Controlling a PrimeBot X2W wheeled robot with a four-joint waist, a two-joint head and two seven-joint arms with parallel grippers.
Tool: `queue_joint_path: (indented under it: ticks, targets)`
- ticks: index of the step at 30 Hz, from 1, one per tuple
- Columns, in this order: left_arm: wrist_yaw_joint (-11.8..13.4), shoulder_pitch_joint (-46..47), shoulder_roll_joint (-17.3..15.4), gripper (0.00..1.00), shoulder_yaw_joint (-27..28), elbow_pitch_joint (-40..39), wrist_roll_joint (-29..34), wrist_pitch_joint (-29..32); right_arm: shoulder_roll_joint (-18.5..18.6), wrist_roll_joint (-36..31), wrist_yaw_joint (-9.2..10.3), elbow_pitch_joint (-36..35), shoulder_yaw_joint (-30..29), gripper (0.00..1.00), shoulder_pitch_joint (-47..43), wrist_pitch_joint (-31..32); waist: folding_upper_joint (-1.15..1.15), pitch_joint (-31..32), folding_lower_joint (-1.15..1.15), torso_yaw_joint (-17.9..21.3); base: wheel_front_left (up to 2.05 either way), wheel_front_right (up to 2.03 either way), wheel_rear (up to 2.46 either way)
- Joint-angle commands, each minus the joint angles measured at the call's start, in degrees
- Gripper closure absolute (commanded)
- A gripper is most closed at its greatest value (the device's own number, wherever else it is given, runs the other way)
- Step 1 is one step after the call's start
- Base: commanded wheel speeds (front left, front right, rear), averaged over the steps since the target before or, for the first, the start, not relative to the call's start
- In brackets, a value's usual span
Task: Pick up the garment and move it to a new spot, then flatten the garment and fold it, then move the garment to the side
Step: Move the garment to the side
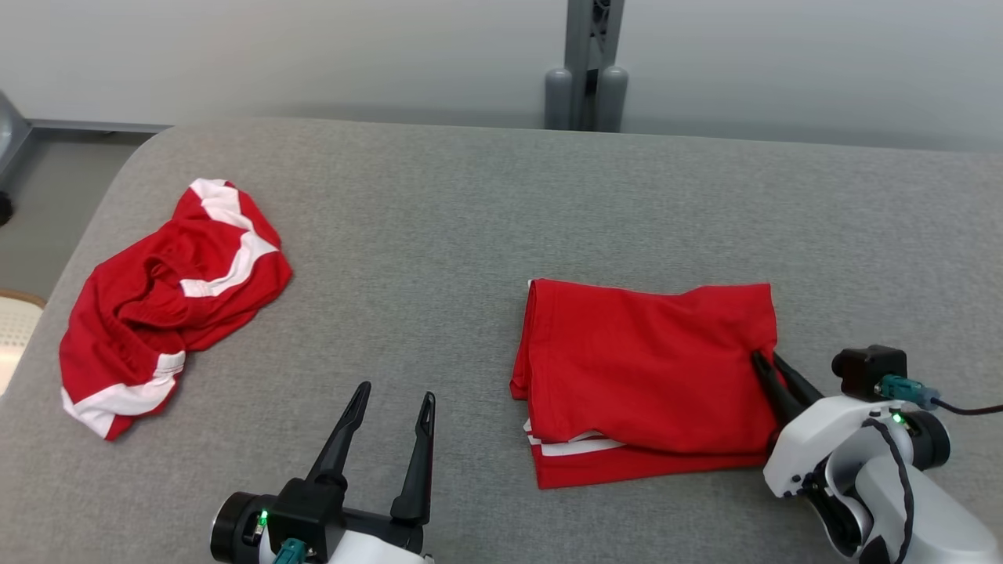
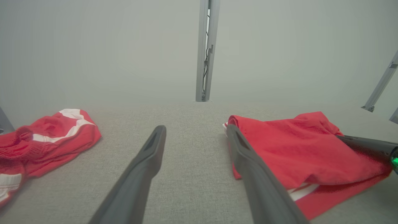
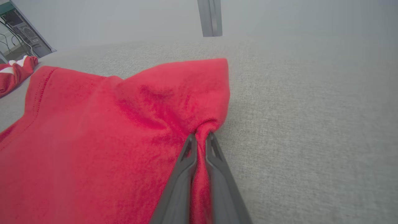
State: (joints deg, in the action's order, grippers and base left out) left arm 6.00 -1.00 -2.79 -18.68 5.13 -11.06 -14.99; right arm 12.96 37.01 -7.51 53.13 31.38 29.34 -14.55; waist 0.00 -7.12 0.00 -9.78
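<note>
- Pinching the right edge of the garment (image 1: 650, 368) with the right gripper (image 1: 766, 359), jaws closed on cloth.
- Holding the left gripper (image 1: 396, 392) wide open, empty, over the surface (image 1: 439, 235).
- Folded already, right of centre; likely just the move aside left.
- Crumpled second garment (image 1: 168, 305) far left, well apart, not in the way.

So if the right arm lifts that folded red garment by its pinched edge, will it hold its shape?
Probably not: the folded garment bunches where the right fingers pinch it, so it looks floppy. Lifted, the layers would likely hang and unfold. Dragged, it may wrinkle on the textured table.
</note>
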Motion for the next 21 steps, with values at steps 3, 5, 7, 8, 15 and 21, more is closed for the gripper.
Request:
queue_joint_path:
  ticks: [3, 5, 7, 8, 15, 21]
  targets:
    - [-0.6, -0.2, -0.2, 0.0, 0.3, -0.3, 0.8, -0.2, 1.3, -2.3, 0.04, -2.9, -1.4, 1.0, 1.2, -0.8, 0.0, 0.4, 0.0, 2.1, 0.0, 0.0, 0.0]
    - [-0.9, 0.0, -0.2, 0.0, 0.2, -0.4, 1.3, -0.2, 1.7, -4.4, 0.04, -5.2, -3.3, 1.0, 1.1, -0.7, 0.0, 0.3, 0.0, 3.1, 0.0, 0.0, 0.0]
    - [-1.0, 0.3, -0.2, 0.0, 0.4, -0.6, 1.5, -0.2, 1.4, -6.4, 0.04, -7.4, -5.4, 1.0, 0.3, -0.7, 0.0, 0.2, 0.0, 4.3, 0.0, 0.0, 0.0]
    - [-1.0, 0.5, -0.2, 0.0, 0.4, -0.6, 1.7, -0.2, 1.3, -7.6, 0.04, -8.5, -6.6, 1.0, -0.1, -0.7, 0.0, 0.1, 0.0, 4.9, 0.0, 0.0, 0.0]
    - [-1.9, 1.9, -0.2, 0.0, 0.1, -0.7, 2.5, -0.2, -0.8, -14.6, 0.04, -13.8, -14.3, 1.0, -2.8, -0.7, 0.0, -0.5, 0.0, 10.1, 0.0, 0.0, 0.0]
    - [-2.4, 2.8, -0.2, 0.0, 0.1, -0.8, 3.4, -0.2, -2.4, -18.1, 0.04, -15.7, -18.6, 1.0, -3.1, -0.7, 0.0, -1.5, 0.0, 14.7, 0.0, 0.0, 0.0]
